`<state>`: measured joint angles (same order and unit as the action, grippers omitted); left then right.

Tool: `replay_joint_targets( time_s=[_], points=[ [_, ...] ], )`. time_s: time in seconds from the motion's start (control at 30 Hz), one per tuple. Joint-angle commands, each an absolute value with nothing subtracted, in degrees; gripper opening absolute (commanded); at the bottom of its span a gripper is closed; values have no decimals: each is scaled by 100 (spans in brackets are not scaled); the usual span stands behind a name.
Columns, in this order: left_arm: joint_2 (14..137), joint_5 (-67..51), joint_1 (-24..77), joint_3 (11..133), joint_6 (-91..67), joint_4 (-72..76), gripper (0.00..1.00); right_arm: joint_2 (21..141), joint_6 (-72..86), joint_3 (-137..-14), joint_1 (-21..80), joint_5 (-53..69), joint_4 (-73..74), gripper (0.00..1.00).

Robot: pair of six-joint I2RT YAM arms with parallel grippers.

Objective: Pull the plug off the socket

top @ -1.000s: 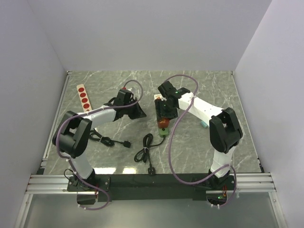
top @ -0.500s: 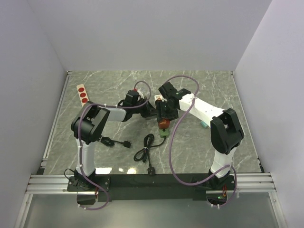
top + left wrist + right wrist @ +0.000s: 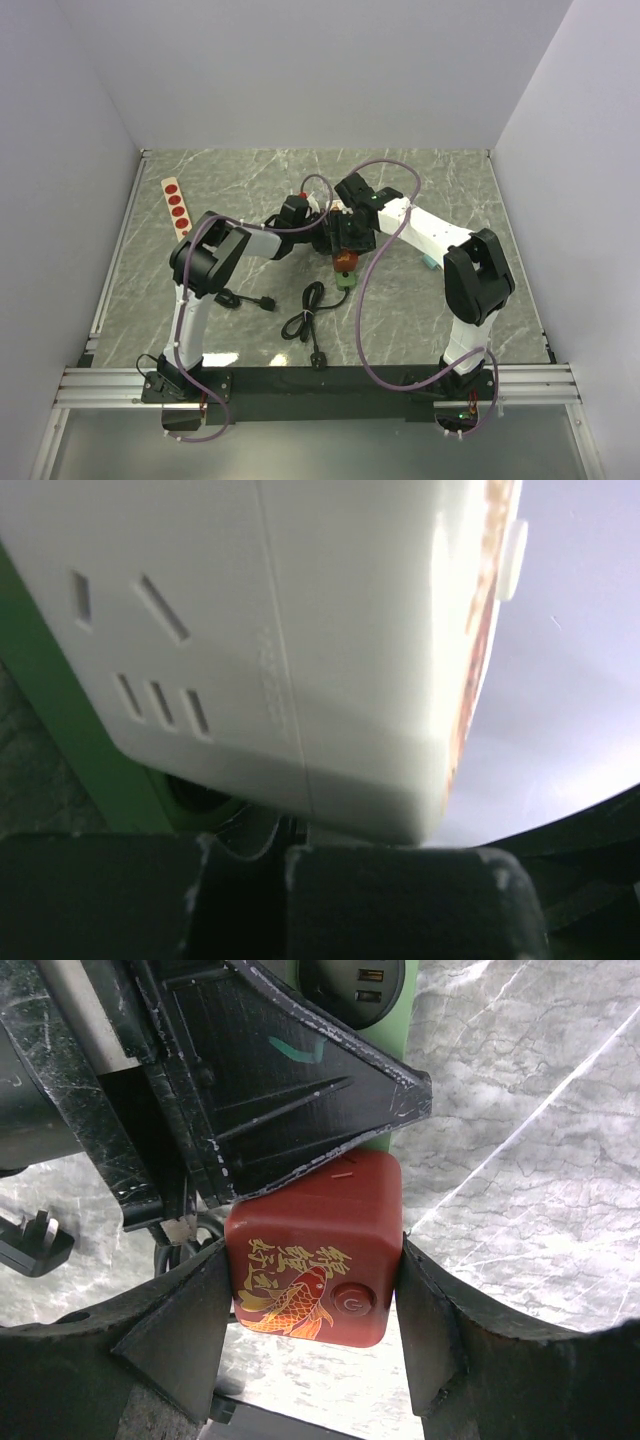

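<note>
The red plug (image 3: 315, 1250) with a gold fish print sits on the green socket strip (image 3: 397, 1035). My right gripper (image 3: 312, 1295) is shut on the plug, one finger on each side. In the top view the plug (image 3: 344, 260) shows below the right gripper (image 3: 350, 237), with the strip's green end (image 3: 345, 281) beyond it. My left gripper (image 3: 325, 237) lies against the strip right beside the plug; its black finger (image 3: 290, 1080) crosses the strip. In the left wrist view a white adapter on the strip fills much of the frame, and the left gripper (image 3: 285, 870) shows its jaws nearly together.
Two loose black cables with plugs (image 3: 305, 320) (image 3: 245, 298) lie on the marble table in front of the strip. A white card with red dots (image 3: 175, 205) lies at the far left. A small teal object (image 3: 428, 262) lies by the right arm.
My left arm has swung right across the table until its gripper reached the socket strip beside the plug. The right gripper has stayed on the plug.
</note>
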<state>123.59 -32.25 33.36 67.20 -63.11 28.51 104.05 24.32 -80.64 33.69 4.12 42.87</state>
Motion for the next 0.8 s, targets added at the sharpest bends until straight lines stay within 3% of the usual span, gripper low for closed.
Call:
replay_joint_targets(
  time_s=[0.0,0.77],
  points=[
    [12656,-2989,3463,6723,-5942,1821,1,10134,2680,-8165,3314,396,4166,0],
    [13377,-2812,3410,6223,-5071,1336,0,9290,2971,-8533,3120,-149,4499,0]
  ],
)
